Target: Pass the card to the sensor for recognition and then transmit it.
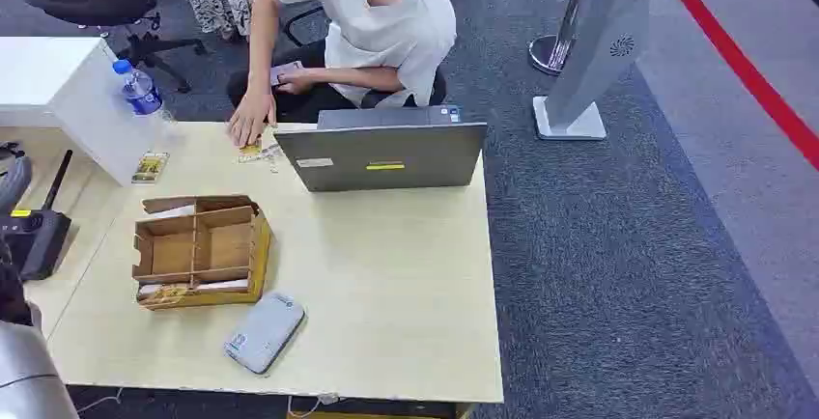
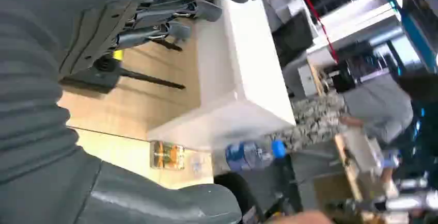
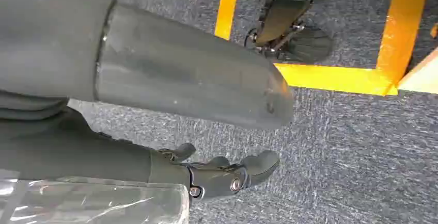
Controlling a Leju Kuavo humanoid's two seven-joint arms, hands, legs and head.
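My left hand [image 2: 170, 7] is up near the left end of the desk, fingers apart and lightly curled, nothing in them. My right hand [image 3: 217, 175] hangs low over grey carpet, fingers loosely bent and apart, holding nothing. Task looks not yet started on my side.

Cards: a few lie on the table [image 1: 406, 293] at the far edge, under and beside the person's hand [image 1: 250, 118], just left of the laptop [image 1: 386, 153]. One more card [image 1: 150, 166] sits alone by the white box [image 1: 92, 100], next to the water bottle [image 1: 140, 89]. Probably laid out there for pickup.

The sensor, the grey flat reader [image 1: 265, 331], lies flat near the table's near edge, likely within my reach, just beside the cardboard organizer [image 1: 201, 250].

Room: the middle and right of the tabletop are bare, good for sweeping a card across. The organizer sits between the reader and the loose card, so I judge a path over or around it is needed. The reader is close to the near edge; pressing hard could nudge it off. The black radio [image 1: 39, 236] crowds the left side.
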